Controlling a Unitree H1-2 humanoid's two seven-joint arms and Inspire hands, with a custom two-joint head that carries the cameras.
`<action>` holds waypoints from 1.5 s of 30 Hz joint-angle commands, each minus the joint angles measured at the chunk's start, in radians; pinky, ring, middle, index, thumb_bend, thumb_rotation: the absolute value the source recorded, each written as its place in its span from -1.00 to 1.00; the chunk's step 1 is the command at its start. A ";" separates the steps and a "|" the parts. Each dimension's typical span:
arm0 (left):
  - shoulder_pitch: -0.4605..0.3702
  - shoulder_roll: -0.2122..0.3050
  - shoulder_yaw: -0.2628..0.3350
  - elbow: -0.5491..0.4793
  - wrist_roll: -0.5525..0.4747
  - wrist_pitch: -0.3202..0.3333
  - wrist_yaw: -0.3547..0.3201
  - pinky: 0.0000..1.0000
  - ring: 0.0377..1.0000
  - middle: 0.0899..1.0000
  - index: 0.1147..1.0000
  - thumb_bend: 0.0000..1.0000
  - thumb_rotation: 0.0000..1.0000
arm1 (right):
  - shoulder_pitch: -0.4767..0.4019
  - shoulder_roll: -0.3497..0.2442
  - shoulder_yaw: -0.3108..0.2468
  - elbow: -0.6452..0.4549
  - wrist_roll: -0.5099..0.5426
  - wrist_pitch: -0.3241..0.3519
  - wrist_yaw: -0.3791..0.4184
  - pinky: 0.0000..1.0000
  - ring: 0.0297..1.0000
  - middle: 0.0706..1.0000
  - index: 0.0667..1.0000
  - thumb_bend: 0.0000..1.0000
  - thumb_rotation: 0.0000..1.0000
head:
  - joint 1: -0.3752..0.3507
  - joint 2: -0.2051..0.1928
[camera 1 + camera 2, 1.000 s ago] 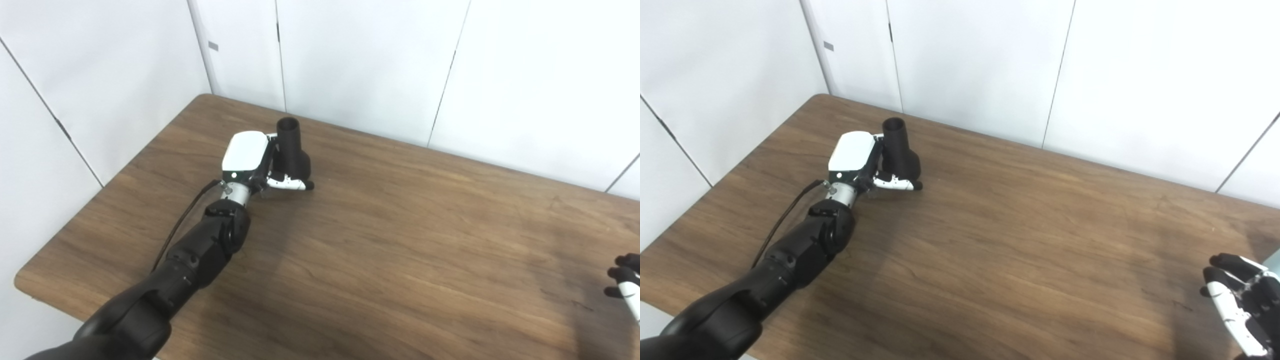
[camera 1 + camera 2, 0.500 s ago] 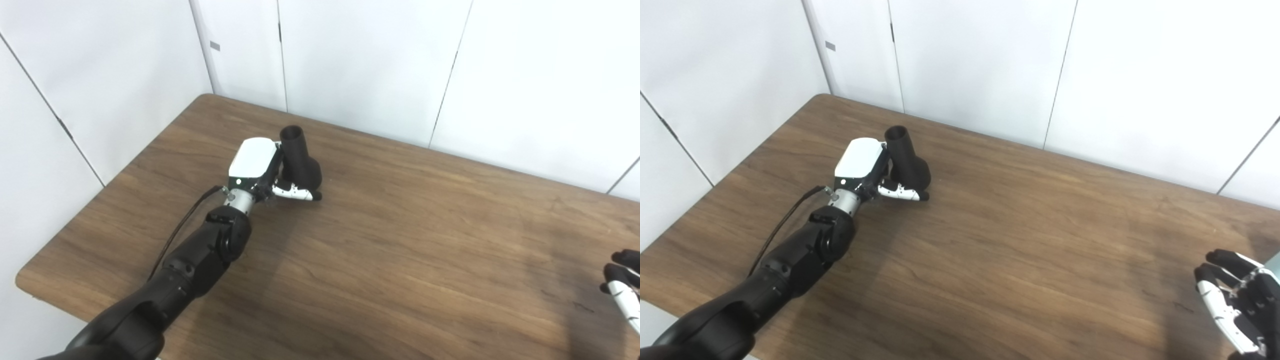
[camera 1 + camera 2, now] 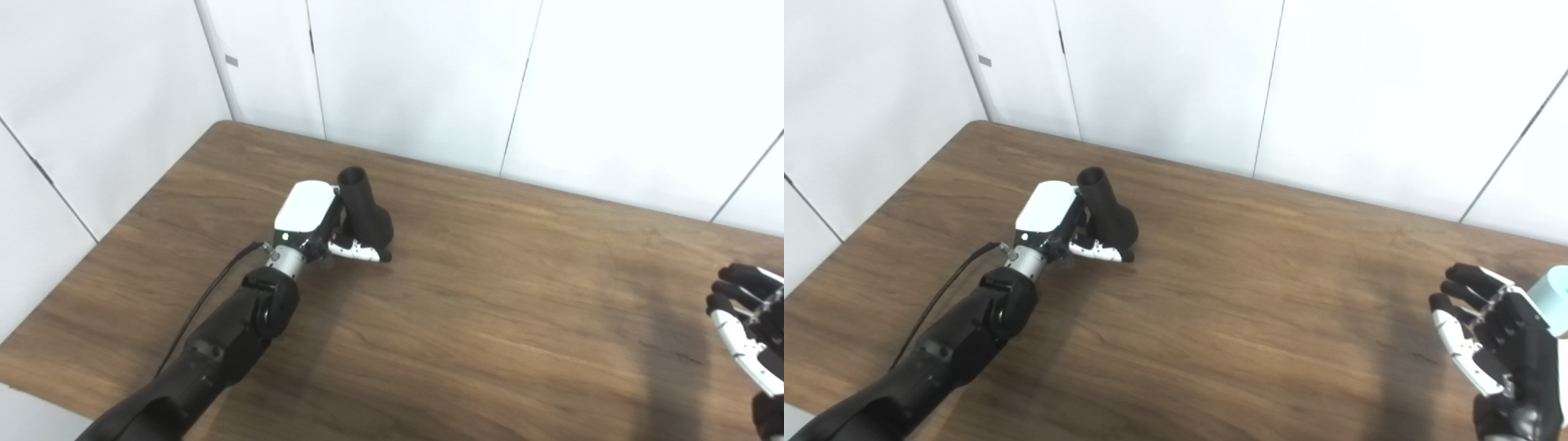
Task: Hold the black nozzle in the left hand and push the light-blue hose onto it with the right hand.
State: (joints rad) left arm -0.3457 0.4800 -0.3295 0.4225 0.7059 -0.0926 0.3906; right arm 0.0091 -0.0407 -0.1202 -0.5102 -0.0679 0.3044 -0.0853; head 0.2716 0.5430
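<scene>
Light-blue hose (image 3: 1554, 298) cut off at the right edge, perhaps gripped behind the right hand (image 3: 1497, 343).

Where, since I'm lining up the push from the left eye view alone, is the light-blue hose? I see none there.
Observer: The right eye view shows a light-blue round hose end at the picture's right edge, just behind the right hand.
Operator: Does that hand grip it?
Observer: I cannot tell. The hose end shows past the far side of the hand, and the rest of it is cut off by the frame edge.
Operator: Is it near the nozzle?
Observer: No. It is far across the brown wooden table from the black tapered nozzle held in the left hand.
</scene>
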 commanded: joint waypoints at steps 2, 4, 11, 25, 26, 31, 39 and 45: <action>0.079 -0.068 -0.077 -0.006 0.008 -0.072 -0.059 -0.56 -0.34 -0.25 -0.08 -0.01 -1.00 | -0.027 0.001 -0.016 -0.064 0.019 -0.008 -0.004 0.09 0.33 0.30 0.21 -0.77 -1.00 | -0.013 0.001; 0.086 -0.073 -0.086 -0.038 0.013 -0.059 -0.073 -0.66 -0.34 -0.26 -0.10 0.00 -1.00 | -0.025 -0.003 -0.025 -0.076 0.019 -0.013 -0.006 0.06 0.30 0.28 0.18 -0.78 -1.00 | -0.033 0.005; 0.108 -0.074 -0.102 -0.117 0.012 -0.080 -0.138 -0.32 -0.61 -0.16 -0.17 0.05 -1.00 | -0.013 0.003 -0.044 -0.093 -0.027 -0.030 -0.036 -0.03 0.20 0.20 0.12 -0.69 -1.00 | -0.159 0.020; 0.137 -0.067 -0.129 -0.198 0.037 -0.170 -0.190 -0.20 -0.21 -0.23 -0.08 0.00 -1.00 | 0.007 -0.013 -0.117 0.237 -0.020 -0.445 -0.112 0.20 0.34 0.32 0.28 -0.42 -0.71 | -0.294 0.043; 0.136 -0.067 -0.133 -0.199 0.035 -0.179 -0.192 -0.09 -0.15 -0.21 -0.12 0.01 -1.00 | 0.005 -0.012 -0.119 0.242 -0.017 -0.458 -0.115 0.19 0.33 0.31 0.27 -0.41 -0.61 | -0.300 0.045; 0.130 -0.065 -0.164 -0.191 0.076 -0.209 -0.192 0.11 -0.04 -0.18 -0.17 0.01 -1.00 | -0.003 0.001 -0.127 0.221 -0.028 -0.424 -0.142 0.17 0.28 0.25 0.23 -0.37 -0.48 | -0.328 0.051; 0.125 -0.062 -0.191 -0.178 0.117 -0.246 -0.187 0.10 -0.07 -0.16 -0.19 0.01 -1.00 | -0.009 0.015 -0.142 0.187 -0.043 -0.391 -0.172 0.10 0.28 0.26 0.22 -0.20 -0.36 | -0.371 0.059; 0.105 -0.084 -0.215 -0.130 0.123 -0.290 -0.163 0.10 -0.07 -0.16 -0.19 0.01 -1.00 | -0.015 0.030 -0.171 0.202 -0.113 -0.475 -0.249 -0.08 0.07 0.07 0.07 -0.03 -0.49 | -0.460 0.061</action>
State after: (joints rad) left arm -0.2919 0.4461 -0.4809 0.2408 0.8096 -0.3267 0.2681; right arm 0.0208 -0.0127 -0.2824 -0.2829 -0.1567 -0.1104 -0.3099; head -0.1869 0.6029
